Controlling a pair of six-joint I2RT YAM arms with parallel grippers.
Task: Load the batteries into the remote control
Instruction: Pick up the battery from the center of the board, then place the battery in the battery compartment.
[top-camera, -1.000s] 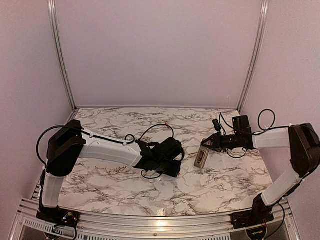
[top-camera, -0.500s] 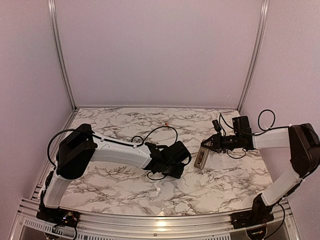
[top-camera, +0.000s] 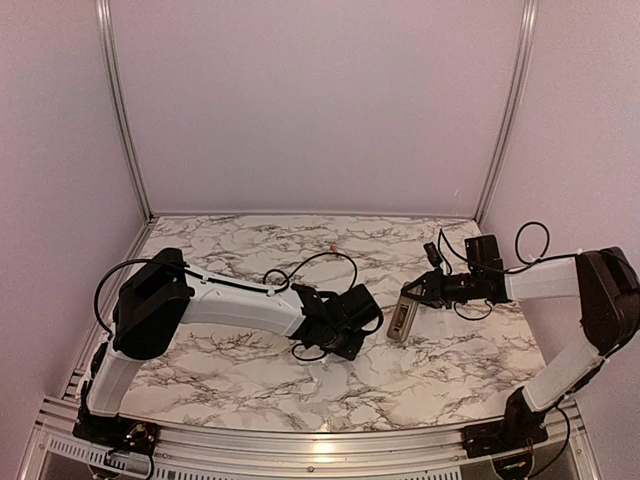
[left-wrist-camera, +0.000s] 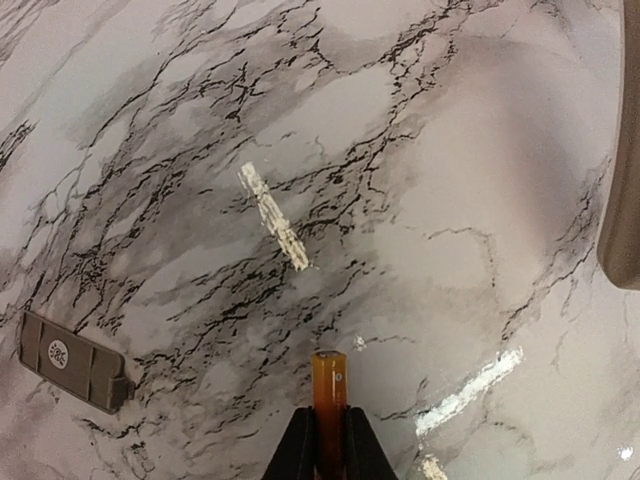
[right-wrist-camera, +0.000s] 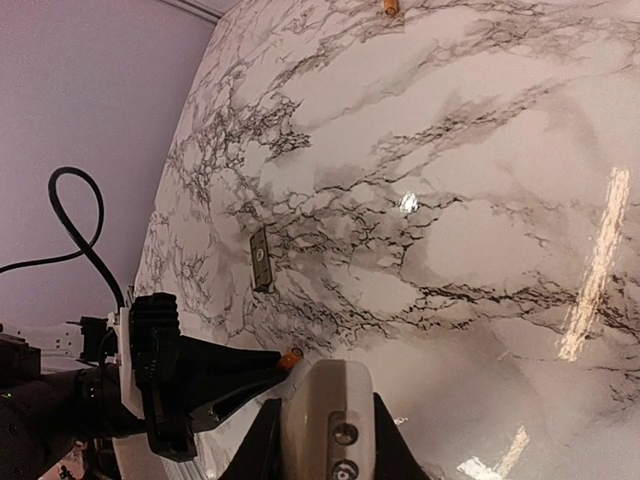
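Observation:
My right gripper (top-camera: 414, 295) is shut on the remote control (top-camera: 401, 320), holding its far end; the remote's near end rests low over the table right of centre. In the right wrist view the remote (right-wrist-camera: 325, 410) sits between the fingers. My left gripper (top-camera: 368, 320) is shut on one orange battery (left-wrist-camera: 329, 385), which sticks out of the jaws, just left of the remote. The battery's tip (right-wrist-camera: 290, 357) shows close to the remote's left side. The remote's edge (left-wrist-camera: 624, 230) is at the right of the left wrist view. The second battery (top-camera: 331, 247) lies on the table at the back.
A small grey cover plate (left-wrist-camera: 75, 361) lies loose on the marble table (top-camera: 230, 370), left of the left gripper; it also shows in the right wrist view (right-wrist-camera: 261, 258). The second battery (right-wrist-camera: 390, 6) shows at the top there. Cables loop over both wrists. Pink walls enclose the table.
My left arm has moved down slightly, closing on the battery. My right gripper has held the remote almost still.

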